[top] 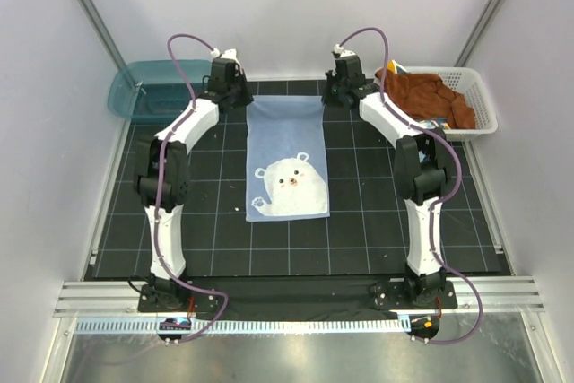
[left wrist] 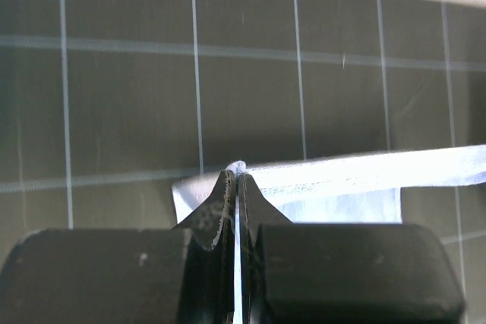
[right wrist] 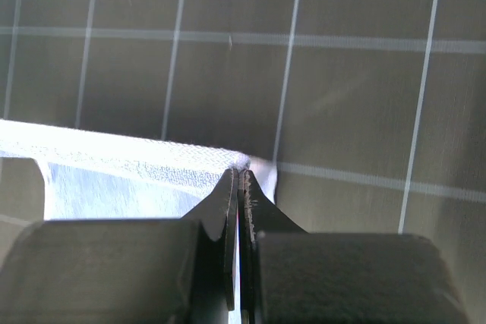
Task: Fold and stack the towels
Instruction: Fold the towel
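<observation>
Blue towel [top: 287, 154] pinched at both far corners
Its near part lies mid table [top: 377, 221], its far edge is held up; left hand [top: 240, 100] clamps its 11 o'clock corner, right hand [top: 334, 96] its 1 o'clock corner. Brown towels [top: 430, 96] fill the basket [top: 482, 105] at 2 o'clock.

Bare worktop [top: 287, 244] lies open at 6 o'clock of the spread towel [top: 287, 163], and in narrow strips at 3 and 9 o'clock. The teal tub [top: 148, 89] blocks 10 o'clock, the white basket [top: 473, 100] 2 o'clock
</observation>
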Controlling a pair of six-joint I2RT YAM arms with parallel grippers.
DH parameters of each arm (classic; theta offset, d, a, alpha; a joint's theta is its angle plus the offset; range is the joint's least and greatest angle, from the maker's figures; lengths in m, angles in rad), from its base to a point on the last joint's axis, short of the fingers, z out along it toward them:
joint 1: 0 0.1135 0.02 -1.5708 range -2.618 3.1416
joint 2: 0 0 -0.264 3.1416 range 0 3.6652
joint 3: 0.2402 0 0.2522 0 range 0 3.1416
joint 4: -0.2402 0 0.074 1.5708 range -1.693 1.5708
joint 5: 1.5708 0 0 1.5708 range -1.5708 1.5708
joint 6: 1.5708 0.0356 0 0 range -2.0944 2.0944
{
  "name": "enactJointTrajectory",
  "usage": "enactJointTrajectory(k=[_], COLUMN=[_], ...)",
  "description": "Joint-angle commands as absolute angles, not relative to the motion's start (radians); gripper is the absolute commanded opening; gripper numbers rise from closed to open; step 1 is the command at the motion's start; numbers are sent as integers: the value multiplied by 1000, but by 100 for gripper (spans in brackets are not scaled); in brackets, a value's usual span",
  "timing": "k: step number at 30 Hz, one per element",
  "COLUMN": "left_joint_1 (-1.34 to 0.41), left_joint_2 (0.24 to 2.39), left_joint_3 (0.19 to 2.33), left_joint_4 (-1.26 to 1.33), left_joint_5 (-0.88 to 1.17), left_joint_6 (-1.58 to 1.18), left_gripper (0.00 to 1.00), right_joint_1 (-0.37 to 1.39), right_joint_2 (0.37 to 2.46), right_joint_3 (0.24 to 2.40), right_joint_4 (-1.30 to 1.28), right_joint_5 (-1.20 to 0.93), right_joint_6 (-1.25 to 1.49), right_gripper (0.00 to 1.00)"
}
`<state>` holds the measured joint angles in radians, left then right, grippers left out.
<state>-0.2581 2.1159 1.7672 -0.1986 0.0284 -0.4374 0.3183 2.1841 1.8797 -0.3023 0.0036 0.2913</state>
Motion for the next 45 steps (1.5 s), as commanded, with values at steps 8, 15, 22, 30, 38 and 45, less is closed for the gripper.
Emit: enactJointTrajectory(k=[8,15,22,30,38,45], left_joint_1=[-285,-294,-319,-365,-411,-445], left_joint_2=[1835,1715,1590,1476,1379,1321], left_joint_3=[1480,1321,1186,1042,948,908], left_joint_4=[-137,-153,-167,-166,-193,-227], left_joint_5=[-64,-92,-112,-144,-181,-199], left_joint_6=[-420,-449,-485,-520,-543,-540], left_gripper=[0,0,0,0,0,0], right_joint_1=[293,295,322,363,426,479], right_joint_2=[1853,1697,1596,1482,1372,1289], right_joint_3=[1577,1362,1208,1062,947,876], right_joint_4=[-198,-163,-143,-127,-124,-138], right_joint_5=[12,-83,-74,-43,-5,63], right_joint_6=[342,390,425,448,454,460], right_gripper=[1,1,1,1,1,1])
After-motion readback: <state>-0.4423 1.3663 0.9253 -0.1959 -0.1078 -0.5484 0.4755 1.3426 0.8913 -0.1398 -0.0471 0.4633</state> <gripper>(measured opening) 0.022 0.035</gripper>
